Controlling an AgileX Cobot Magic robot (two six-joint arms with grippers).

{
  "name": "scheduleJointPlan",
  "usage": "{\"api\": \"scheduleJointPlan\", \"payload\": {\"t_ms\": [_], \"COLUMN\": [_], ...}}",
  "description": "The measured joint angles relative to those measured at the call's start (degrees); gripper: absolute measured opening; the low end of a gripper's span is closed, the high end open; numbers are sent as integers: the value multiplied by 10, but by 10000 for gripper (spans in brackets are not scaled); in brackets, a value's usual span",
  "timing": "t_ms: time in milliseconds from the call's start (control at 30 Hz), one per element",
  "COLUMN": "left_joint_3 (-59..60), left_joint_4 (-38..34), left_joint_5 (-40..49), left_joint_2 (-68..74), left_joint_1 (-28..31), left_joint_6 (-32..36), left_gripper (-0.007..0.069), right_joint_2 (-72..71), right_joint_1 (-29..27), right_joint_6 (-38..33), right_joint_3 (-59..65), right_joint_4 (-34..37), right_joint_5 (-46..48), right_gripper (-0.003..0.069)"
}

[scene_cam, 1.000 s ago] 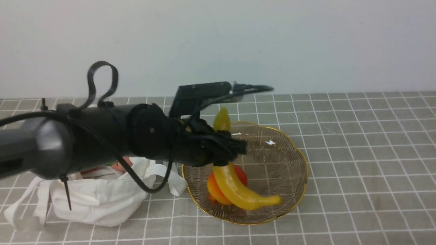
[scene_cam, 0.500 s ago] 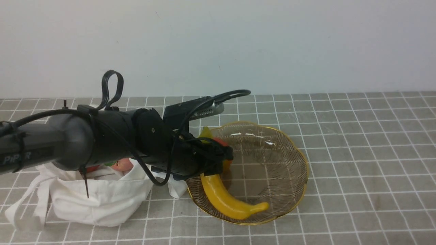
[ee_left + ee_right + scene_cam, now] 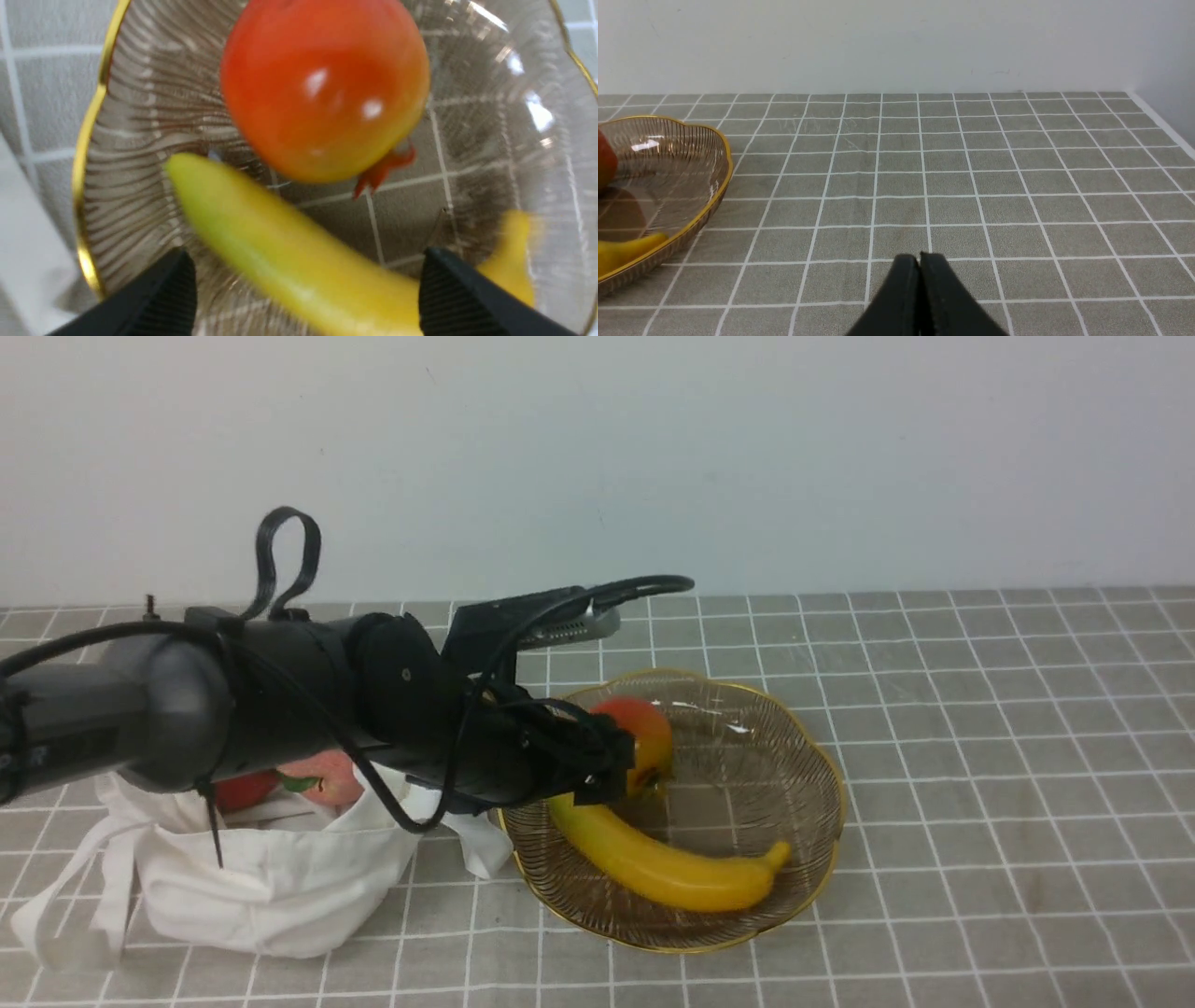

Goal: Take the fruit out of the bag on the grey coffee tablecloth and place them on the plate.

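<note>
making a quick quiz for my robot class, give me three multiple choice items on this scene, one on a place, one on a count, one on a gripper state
1. Where does the banana lie?
A. in the bag
B. on the plate
C. on the bare cloth

2. How many fruits are on the plate?
A. one
B. two
C. four

3. How is the right gripper?
A. shut and empty
B. wide open
C. shut on a peach

Answers:
1 B: the banana rests on the ribbed glass inside the gold rim, to the right of the bag.
2 B: only the banana and the red-orange ball are on it.
3 A: the right wrist view shows its jaws pressed together with nothing between them.
</note>
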Motion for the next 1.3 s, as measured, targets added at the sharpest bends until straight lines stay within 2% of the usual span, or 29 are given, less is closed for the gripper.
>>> {"api": "scheduleJointPlan", "payload": {"t_ms": [167,300,333,367,467,633,800,900,1000,1067,1100,1300], "left_joint_3": [-20,-29,-29,-29,-28,1,83,160,229,242,250,255], "left_joint_4": [52,107,109,131,171,204,214,247,315,342,383,453], "left_joint_5": [88,180,184,217,244,244,195,150,143,142,146,143], "left_joint_2": [-83,-205,-211,-264,-367,-559,-750,-872,-969,-988,-1001,-1002], "left_joint_1": [50,108,108,125,145,153,153,153,153,153,153,153], "left_joint_6": [16,16,16,17,17,15,-15,-59,-80,-81,-85,-84], "left_gripper": [483,230,230,107,18,-8,-8,-8,-8,-8,-8,-8], "right_joint_2": [0,0,0,0,0,0,0,0,0,0,0,0], "right_joint_1": [0,0,0,0,0,0,0,0,0,0,0,0], "right_joint_6": [0,0,0,0,0,0,0,0,0,0,0,0], "right_joint_3": [0,0,0,0,0,0,0,0,0,0,0,0], "right_joint_4": [0,0,0,0,0,0,0,0,0,0,0,1], "right_joint_5": [0,0,0,0,0,0,0,0,0,1,1,1], "right_gripper": [-18,-18,-18,-18,-18,-18,-18,-18,-18,-18,-18,-18]}}
